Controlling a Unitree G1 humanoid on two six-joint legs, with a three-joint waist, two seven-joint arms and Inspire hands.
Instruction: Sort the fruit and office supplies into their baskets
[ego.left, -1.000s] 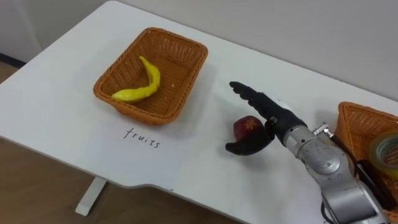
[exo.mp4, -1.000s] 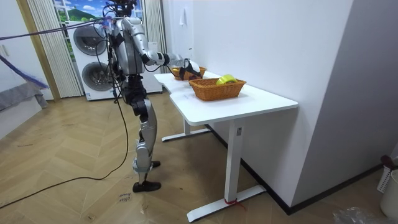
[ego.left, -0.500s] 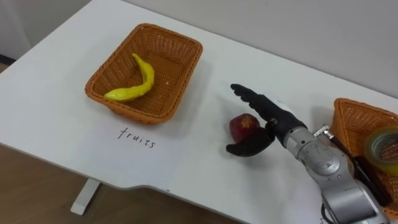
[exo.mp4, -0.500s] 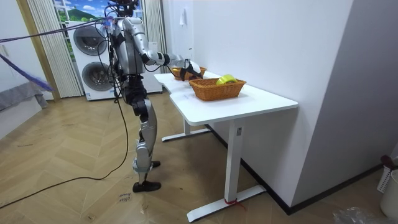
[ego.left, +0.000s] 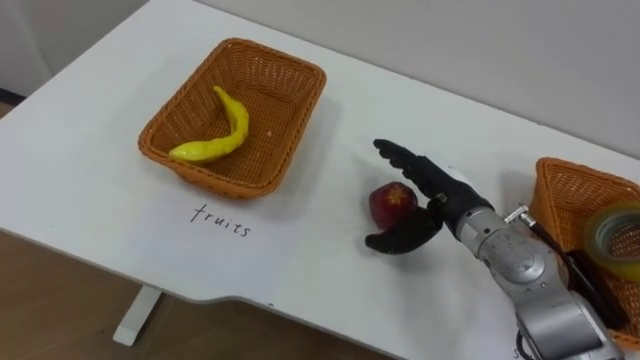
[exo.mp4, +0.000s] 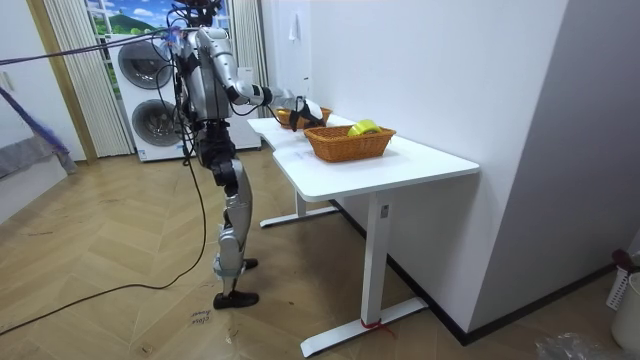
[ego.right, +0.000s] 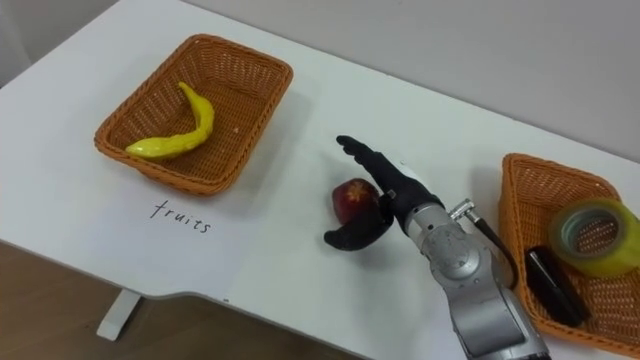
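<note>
A red apple (ego.left: 392, 203) lies on the white table (ego.left: 90, 170) between the two baskets. My right hand (ego.left: 425, 190) is open right beside it, fingers stretched past its far side and thumb (ego.left: 400, 238) under its near side, not closed on it. The wicker fruit basket (ego.left: 290, 140), at the left, holds a yellow banana (ego.left: 220, 138). At the right, the second wicker basket (ego.left: 560, 195) holds a roll of tape (ego.left: 612, 240) and a dark object (ego.right: 552, 285). In the room view I stand at the table's long side, right hand (exo.mp4: 300, 108) out over it.
The handwritten word "fruits" (ego.left: 224, 221) marks the table in front of the fruit basket. The table's near edge (ego.left: 240, 298) runs close below the hand, with wood floor beneath. A wall (ego.left: 500, 50) runs behind the table.
The view has shifted slightly since a second ago. My right hand stays open beside the apple, barely moved.
</note>
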